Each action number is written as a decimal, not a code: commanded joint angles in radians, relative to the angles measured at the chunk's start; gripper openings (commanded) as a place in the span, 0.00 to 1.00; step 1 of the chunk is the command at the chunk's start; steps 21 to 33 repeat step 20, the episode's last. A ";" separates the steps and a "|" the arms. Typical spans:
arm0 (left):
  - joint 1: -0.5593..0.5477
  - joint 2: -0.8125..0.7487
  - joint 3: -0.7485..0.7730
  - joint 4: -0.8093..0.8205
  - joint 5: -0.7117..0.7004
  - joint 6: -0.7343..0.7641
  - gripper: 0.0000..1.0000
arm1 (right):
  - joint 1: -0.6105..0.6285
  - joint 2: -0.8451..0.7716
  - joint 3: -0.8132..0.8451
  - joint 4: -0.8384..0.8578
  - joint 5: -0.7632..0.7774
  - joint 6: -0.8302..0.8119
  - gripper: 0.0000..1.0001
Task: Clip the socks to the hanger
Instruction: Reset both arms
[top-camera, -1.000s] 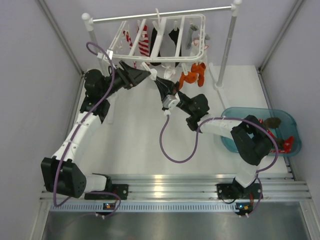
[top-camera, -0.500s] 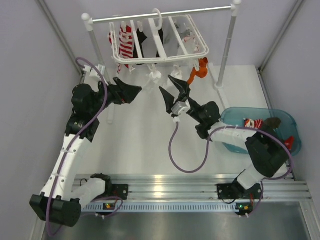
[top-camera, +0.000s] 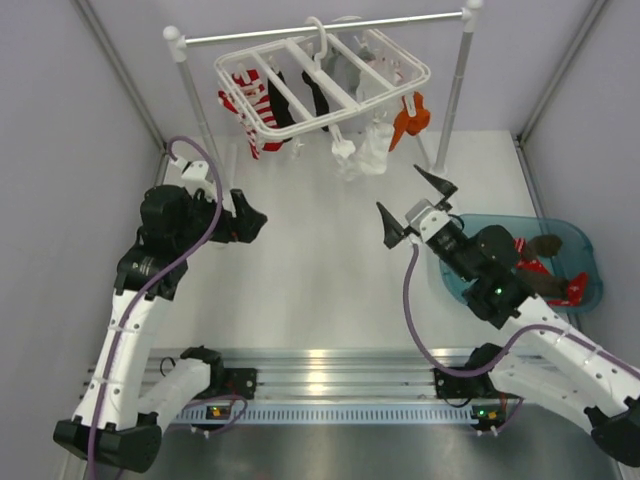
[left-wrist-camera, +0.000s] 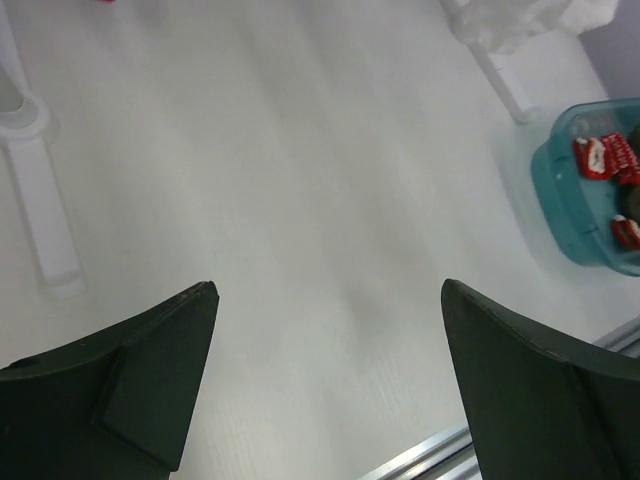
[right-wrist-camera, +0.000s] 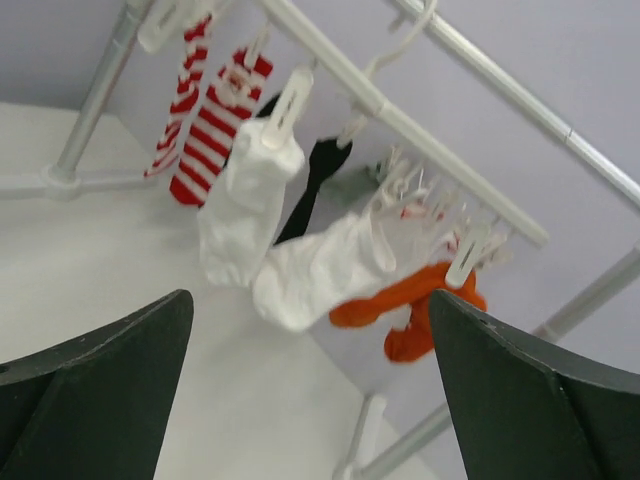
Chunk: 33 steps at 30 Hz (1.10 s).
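Noted above the table (top-camera: 300, 285), left of middle: left gripper (top-camera: 247, 222), jaws wide, empty. Right of middle: right gripper (top-camera: 412, 205), jaws likewise wide, holding nothing, aimed toward the far edge. At the right edge: teal bin (left-wrist-camera: 550, 190) with socks (top-camera: 548, 268) inside, red-and-white and dark ones at least, not yet hung. At the far edge: hanger (right-wrist-camera: 400, 120) hooked on the silver rail (top-camera: 330, 28), sitting askew, with striped socks (right-wrist-camera: 215, 115), black sock (right-wrist-camera: 320, 165), white socks (right-wrist-camera: 300, 270) and orange sock (right-wrist-camera: 400, 305) on its clips (right-wrist-camera: 285, 105). Risks, as judged: free-swinging frame dodging a clip approach; shallow bite on a cuff letting a sock drop; tangled grab lifting two from the bin.
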 joint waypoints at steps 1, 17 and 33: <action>0.002 0.003 0.014 -0.143 -0.128 0.100 0.98 | -0.011 -0.072 0.056 -0.532 0.239 0.158 1.00; 0.013 -0.151 -0.245 -0.083 -0.372 0.168 0.98 | -0.341 -0.457 -0.106 -0.847 0.106 0.572 1.00; 0.016 -0.149 -0.226 -0.102 -0.388 0.162 0.98 | -0.359 -0.466 -0.108 -0.850 0.098 0.583 1.00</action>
